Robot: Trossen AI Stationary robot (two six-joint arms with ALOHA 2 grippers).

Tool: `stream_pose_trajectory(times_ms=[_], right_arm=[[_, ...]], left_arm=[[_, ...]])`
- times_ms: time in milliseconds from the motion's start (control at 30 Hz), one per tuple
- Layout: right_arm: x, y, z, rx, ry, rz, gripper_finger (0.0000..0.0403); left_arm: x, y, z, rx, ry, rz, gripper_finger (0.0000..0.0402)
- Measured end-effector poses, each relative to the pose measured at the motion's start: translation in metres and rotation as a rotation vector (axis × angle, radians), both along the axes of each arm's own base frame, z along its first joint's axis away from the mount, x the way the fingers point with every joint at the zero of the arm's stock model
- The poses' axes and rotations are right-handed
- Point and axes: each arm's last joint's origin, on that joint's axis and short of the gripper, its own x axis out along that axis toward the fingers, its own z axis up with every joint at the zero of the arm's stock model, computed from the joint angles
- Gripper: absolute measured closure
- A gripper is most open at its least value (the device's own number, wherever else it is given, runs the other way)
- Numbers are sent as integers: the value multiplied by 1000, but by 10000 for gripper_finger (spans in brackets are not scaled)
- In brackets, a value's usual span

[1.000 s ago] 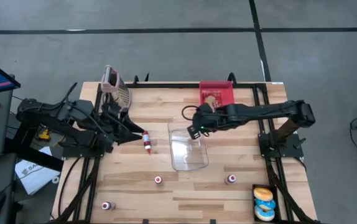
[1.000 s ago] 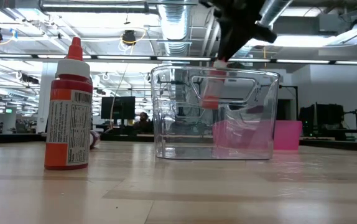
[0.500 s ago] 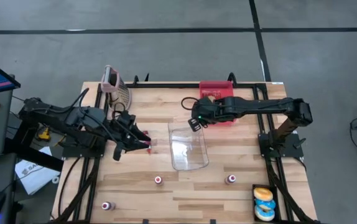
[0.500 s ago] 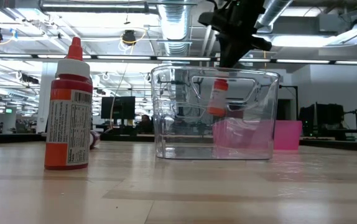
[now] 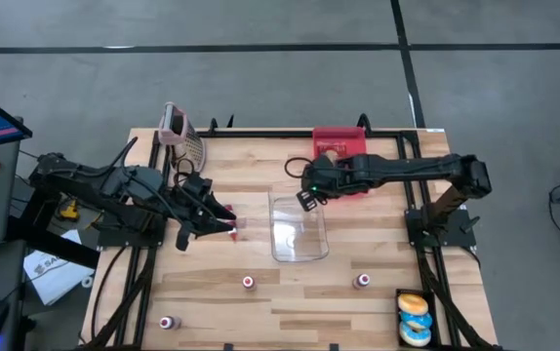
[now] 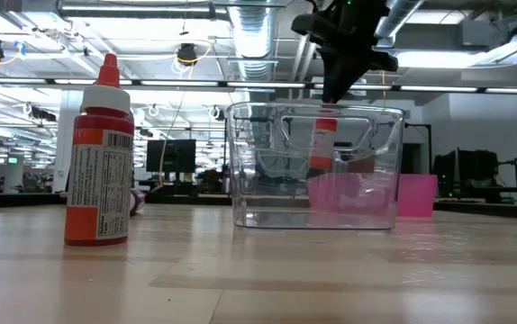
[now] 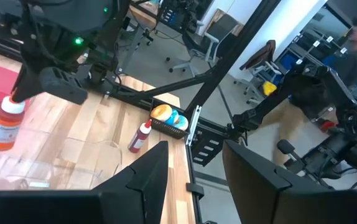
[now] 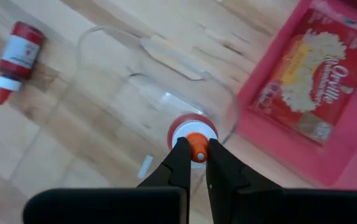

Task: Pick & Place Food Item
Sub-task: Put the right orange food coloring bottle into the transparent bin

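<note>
Right gripper point(image 8: 193, 163) fingers pinching orange bottle point(image 6: 323, 144) over clear bin point(image 5: 298, 229); left gripper point(image 5: 223, 223) fingers apparently spread.

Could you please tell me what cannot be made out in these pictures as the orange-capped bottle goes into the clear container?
- Whether the small orange-capped bottle touches the clear plastic container's floor: low view, reflections blur it.
- What the left gripper holds: high view, red item too small.
- Label of the red sauce bottle: low view, print too fine.
- Right gripper's grip below the cap: right wrist view, fingers cover it.
</note>
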Motion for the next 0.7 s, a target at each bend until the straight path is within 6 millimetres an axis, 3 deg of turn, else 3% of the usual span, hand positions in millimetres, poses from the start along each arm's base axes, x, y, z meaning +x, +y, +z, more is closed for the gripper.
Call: stream_pose_trajectory(times_ms=[167, 533, 700], right_arm=[[6, 3, 2, 0, -63, 9, 387], [6, -17, 0, 17, -49, 6, 387], [14, -17, -14, 31, -5, 20, 387]], left_arm=[[0, 0, 0, 1, -1, 0, 253], [0, 0, 2, -5, -24, 0, 253], [0, 0, 2, -1, -25, 1, 253]])
